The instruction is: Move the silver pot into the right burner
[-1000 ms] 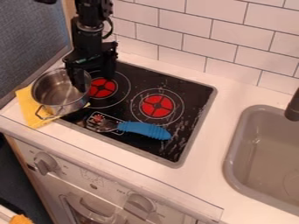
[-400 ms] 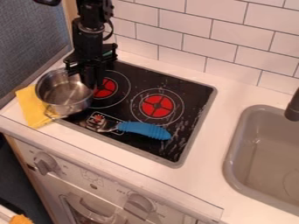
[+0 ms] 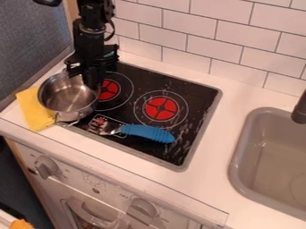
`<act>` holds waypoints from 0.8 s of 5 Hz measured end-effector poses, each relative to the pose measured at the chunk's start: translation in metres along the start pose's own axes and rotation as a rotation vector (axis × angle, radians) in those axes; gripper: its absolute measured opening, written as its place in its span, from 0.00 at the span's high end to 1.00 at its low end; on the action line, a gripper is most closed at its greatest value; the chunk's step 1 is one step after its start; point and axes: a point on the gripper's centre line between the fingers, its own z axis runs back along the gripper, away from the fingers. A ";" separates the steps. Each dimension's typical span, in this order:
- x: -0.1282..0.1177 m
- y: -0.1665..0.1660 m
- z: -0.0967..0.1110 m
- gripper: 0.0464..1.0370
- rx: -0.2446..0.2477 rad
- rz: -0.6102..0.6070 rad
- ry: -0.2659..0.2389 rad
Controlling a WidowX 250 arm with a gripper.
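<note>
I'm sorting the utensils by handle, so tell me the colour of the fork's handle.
The fork's handle is blue, seen best in the camera view.

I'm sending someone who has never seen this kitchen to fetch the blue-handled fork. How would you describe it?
Left of the grey sink in the picture is a black stovetop with two red burners. The fork lies across its near part, tines end closer to the silver pot. Its thick, ridged blue handle sets it apart from that all-metal pot.
</note>
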 end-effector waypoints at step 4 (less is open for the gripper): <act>0.008 -0.026 0.028 0.98 -0.067 -0.030 -0.035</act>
